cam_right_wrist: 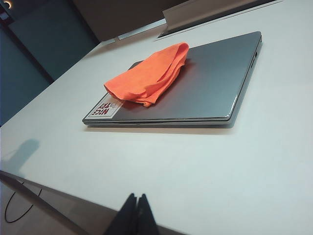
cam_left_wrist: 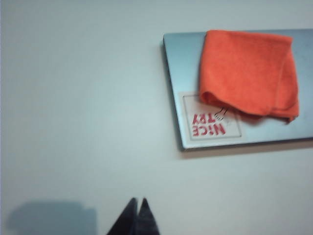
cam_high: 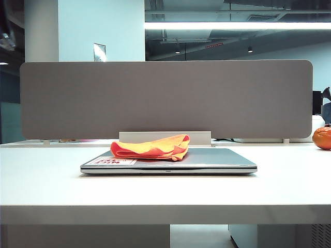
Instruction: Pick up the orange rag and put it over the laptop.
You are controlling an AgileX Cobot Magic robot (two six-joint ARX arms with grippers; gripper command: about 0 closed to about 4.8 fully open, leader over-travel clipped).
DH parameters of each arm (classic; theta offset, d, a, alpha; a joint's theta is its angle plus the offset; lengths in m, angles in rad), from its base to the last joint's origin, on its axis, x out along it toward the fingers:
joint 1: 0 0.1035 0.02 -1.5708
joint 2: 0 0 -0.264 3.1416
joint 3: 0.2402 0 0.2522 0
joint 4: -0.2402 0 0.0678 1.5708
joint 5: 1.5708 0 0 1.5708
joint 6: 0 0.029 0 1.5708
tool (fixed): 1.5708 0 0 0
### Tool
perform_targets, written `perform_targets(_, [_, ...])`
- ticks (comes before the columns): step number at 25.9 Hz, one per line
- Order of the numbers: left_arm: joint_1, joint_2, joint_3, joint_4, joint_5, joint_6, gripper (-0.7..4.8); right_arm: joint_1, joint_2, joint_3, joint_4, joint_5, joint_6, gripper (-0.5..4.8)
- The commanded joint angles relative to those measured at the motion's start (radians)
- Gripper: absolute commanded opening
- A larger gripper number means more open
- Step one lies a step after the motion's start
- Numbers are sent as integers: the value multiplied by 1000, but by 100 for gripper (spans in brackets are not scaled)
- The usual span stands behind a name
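Exterior view: the orange rag (cam_high: 151,147), crumpled with yellowish and redder patches, lies on the closed silver laptop (cam_high: 217,161), its length running along the lid's width, toward the sticker (cam_high: 109,161) corner. An orange fruit (cam_high: 322,138) sits at the table (cam_high: 165,191) edge.

Left wrist view: the left hand (cam_left_wrist: 137,215) hangs clenched and empty above bare table, well apart from the rag (cam_left_wrist: 249,73).

Right wrist view: the right hand (cam_right_wrist: 136,211), clenched, empty, sits near the table edge, well apart from the laptop (cam_right_wrist: 215,83).
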Motion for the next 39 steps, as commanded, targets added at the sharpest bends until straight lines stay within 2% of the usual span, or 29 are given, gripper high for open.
perform_targets(1, [1, -71, -57, 8, -39, -5, -6, -1, -2, -2, 14, 2, 3, -5])
perform_targets(4, [0, -135, -103, -1, -38, 2, -6, -1, -2, -2, 14, 2, 3, -5])
perform_targets(7, [0, -164, -106, -43, -38, 1, -6, -1, -2, -2, 14, 6, 3, -5])
perform_targets(13, [0, -176, -106, -36, -35, 3, -6, -1, -2, -2, 14, 6, 3, -5])
perform_targets(19, [2, -175, -113, -27, -156, 24, -6, -1, -2, -2, 14, 10, 3, -5])
perform_targets(21, [42, -176, -144, 4, -179, 28, -6, -1, -2, -2, 14, 22, 3, -5])
perform_targets(25, [179, -217, -264, 74, -62, 27, -6, -1, -2, -2, 14, 25, 3, -5])
perform_targets(33, [262, -398, -547, 320, -24, 23, -6, -1, -2, -2, 14, 25, 3, -5])
perform_targets(36, [315, -498, -678, 413, -3, -11, -6, -1, -2, -2, 14, 25, 3, -5])
perform_targets(39, [348, -551, -745, 474, 32, -23, -6, -1, -2, -2, 14, 25, 3, -5])
